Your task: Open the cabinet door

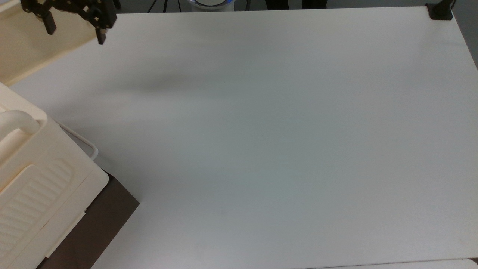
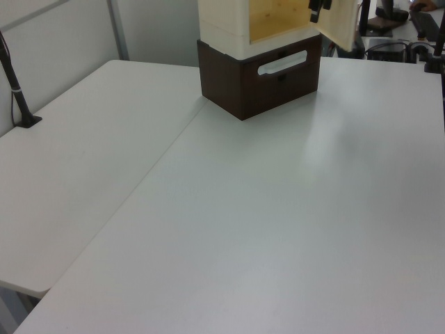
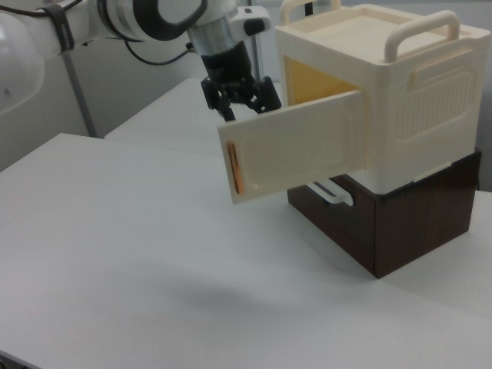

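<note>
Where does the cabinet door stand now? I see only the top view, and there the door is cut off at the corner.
Observer: In the right view the door is swung wide open, and the yellow inside of the cabinet shows.
Operator: How high is the gripper against the door?
Observer: The gripper is at the door's top edge, near its free end. I cannot tell if it touches.
Operator: What carries the cabinet?
Observer: A dark brown box with a white handle on its front.
</note>
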Controlling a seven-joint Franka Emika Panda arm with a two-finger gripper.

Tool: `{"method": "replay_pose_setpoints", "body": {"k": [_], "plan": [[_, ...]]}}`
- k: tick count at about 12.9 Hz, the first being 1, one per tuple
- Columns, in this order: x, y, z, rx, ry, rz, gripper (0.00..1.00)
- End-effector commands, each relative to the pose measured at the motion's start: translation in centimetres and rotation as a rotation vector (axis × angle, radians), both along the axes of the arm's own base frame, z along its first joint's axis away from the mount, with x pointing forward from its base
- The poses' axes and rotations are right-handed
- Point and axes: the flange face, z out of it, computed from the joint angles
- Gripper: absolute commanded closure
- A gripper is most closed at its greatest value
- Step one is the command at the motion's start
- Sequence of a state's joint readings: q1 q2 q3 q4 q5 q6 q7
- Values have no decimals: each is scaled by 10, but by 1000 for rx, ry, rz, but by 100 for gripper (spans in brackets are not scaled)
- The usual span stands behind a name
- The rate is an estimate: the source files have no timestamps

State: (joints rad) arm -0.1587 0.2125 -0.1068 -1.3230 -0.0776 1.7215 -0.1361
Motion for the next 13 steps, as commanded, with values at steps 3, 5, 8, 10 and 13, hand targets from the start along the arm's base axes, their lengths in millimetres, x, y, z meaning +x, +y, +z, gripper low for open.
{"method": "replay_pose_setpoints", "body": {"k": [3, 5, 8, 10, 13], "plan": [[-19, -7, -3, 35, 86, 46, 0], [-10, 22, -14, 58, 90, -13, 0], [-5, 84, -25, 106, 102, 14, 0], [-14, 133, -31, 124, 120, 33, 0], [-27, 172, -28, 122, 125, 49, 0]]}}
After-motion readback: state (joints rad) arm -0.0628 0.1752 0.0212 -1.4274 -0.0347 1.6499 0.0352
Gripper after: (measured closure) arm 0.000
